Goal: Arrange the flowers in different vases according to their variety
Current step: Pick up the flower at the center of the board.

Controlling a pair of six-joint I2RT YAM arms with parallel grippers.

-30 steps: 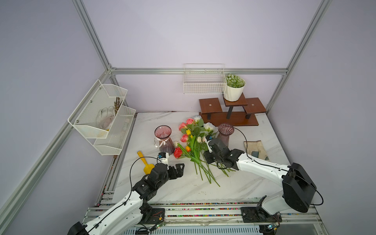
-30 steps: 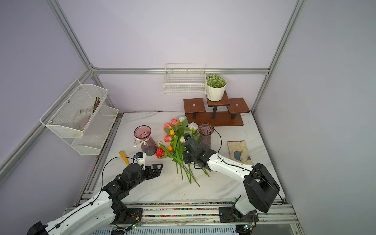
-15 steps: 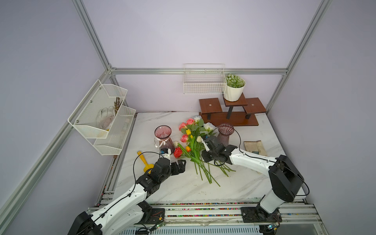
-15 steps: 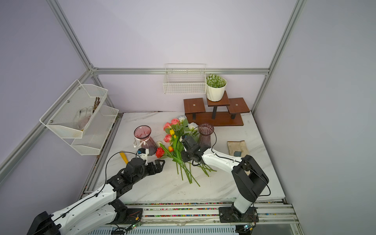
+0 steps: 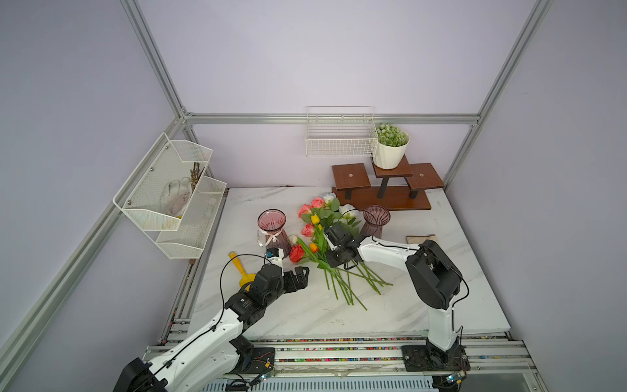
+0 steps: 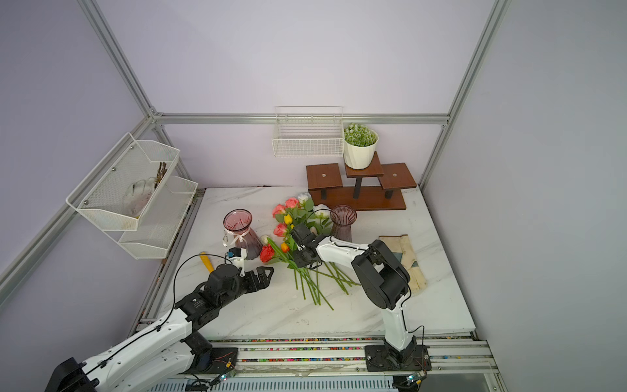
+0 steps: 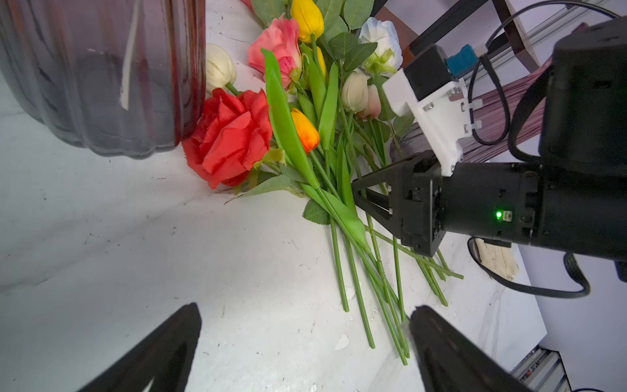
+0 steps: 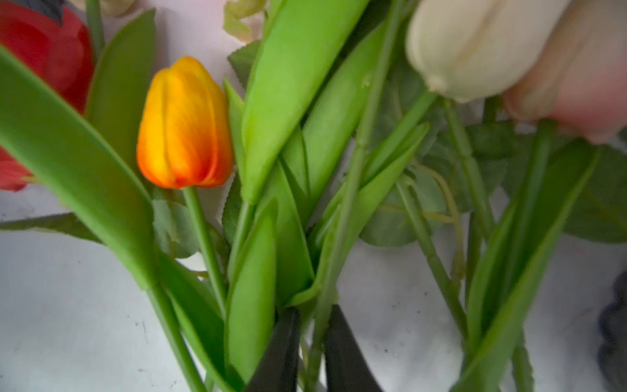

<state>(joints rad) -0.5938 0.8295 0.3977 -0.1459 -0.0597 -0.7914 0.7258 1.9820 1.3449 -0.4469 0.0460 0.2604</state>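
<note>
**Desk:** The flowers lay heaped beside the ribboned vase, between it and the slim vase. Which arm worked?

**Photographer:** The left gripper gaped empty near that vase. The right gripper pinched one rose stem in the heap. A slow, straight lift should shed tangled neighbours.

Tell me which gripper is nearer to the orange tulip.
Right. The right gripper grips a flower stem close beside the orange tulip; the left gripper hangs open farther off.
</note>
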